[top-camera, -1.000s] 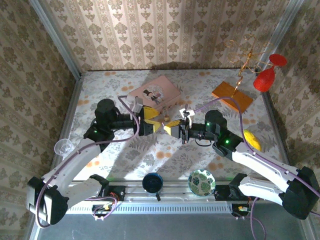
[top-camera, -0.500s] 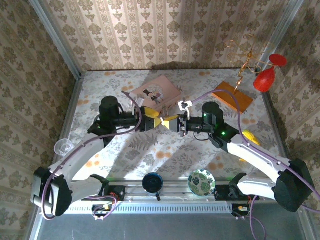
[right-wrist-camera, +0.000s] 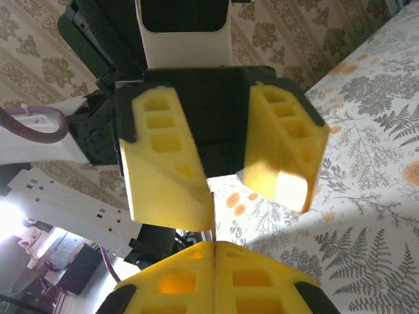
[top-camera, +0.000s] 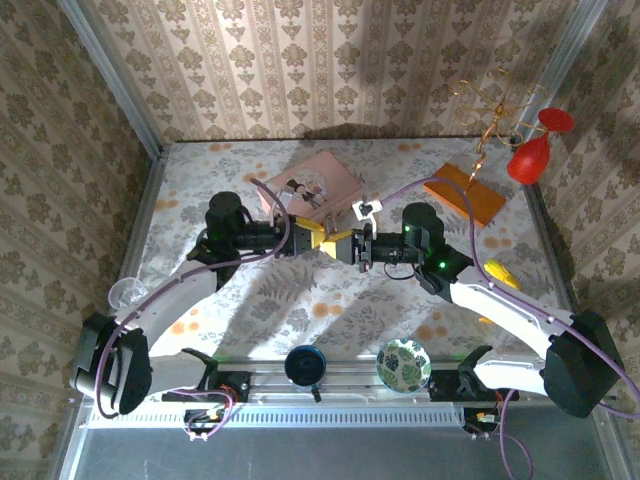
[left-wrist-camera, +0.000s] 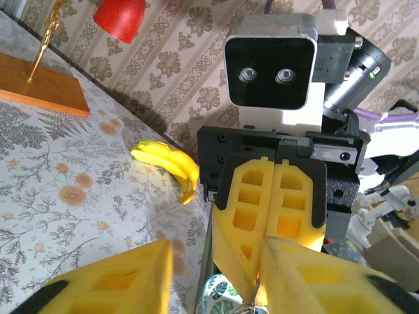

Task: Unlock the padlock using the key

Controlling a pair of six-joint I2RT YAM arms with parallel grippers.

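Right wrist view: clamped tight at bottom centre with the right gripper (right-wrist-camera: pixel 214 247) on a thin metal sliver (right-wrist-camera: pixel 213 226), key or padlock impossible to tell, and faced at mid-frame by the left gripper (right-wrist-camera: pixel 228 199), spread wide, one pad (right-wrist-camera: pixel 163 170) just at the sliver's tip, fern-print tabletop (right-wrist-camera: pixel 366 222) at lower right.

Bright, uneven light from the front; distinct shadows fall across the worktop (top-camera: pixel 330 310). In the left wrist view the nearest jaws blur; the right wrist view's lower-left corner is blown out.
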